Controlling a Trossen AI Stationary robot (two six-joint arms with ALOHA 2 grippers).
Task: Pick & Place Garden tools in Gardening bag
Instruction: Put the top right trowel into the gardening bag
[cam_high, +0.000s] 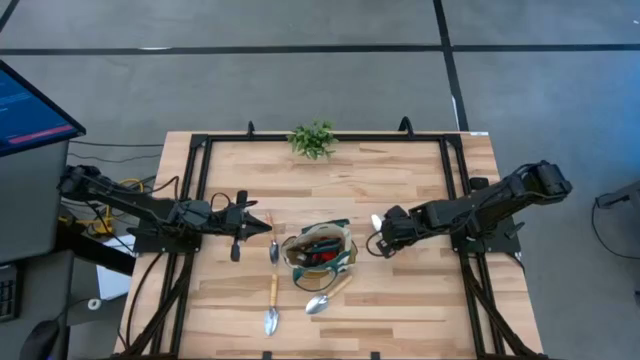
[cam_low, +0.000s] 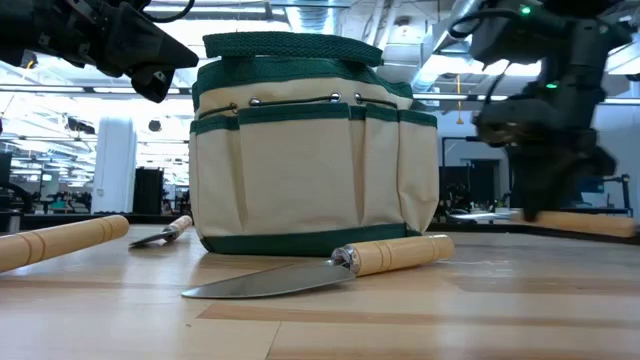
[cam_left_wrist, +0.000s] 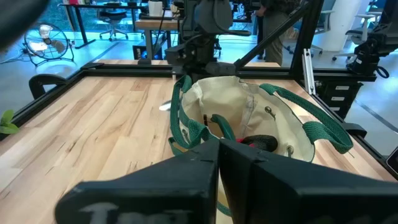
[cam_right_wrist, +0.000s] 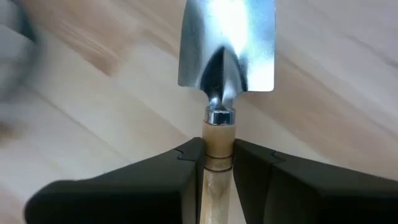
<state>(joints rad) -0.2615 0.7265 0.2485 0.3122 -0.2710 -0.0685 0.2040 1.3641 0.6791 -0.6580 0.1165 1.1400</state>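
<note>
The tan gardening bag (cam_high: 320, 250) with green trim stands upright mid-table, mouth up; dark shears and a red-and-black item (cam_left_wrist: 258, 143) lie inside. Just right of it my right gripper (cam_high: 385, 235) points steeply down, shut on a silver trowel (cam_right_wrist: 227, 43) with a wooden handle. Two trowels (cam_high: 272, 300) (cam_high: 330, 295) lie flat in front of the bag, and a smaller tool (cam_high: 274, 250) lies at its left. My left gripper (cam_high: 266, 228) hovers shut with nothing in it, left of the bag and aimed at it. My right gripper pinches the trowel's wooden handle (cam_right_wrist: 217, 149) between its two fingers, just behind the metal collar at the blade end. The fingers come from above and lie across the handle. The trowel lies about level, close over the table (cam_low: 590, 222); I cannot tell whether it is clear of the wood.
A leafy green plant (cam_high: 312, 140) stands at the far edge. A black frame rail (cam_high: 455, 190) borders the wooden top. Bare wood lies between the bag and the plant.
</note>
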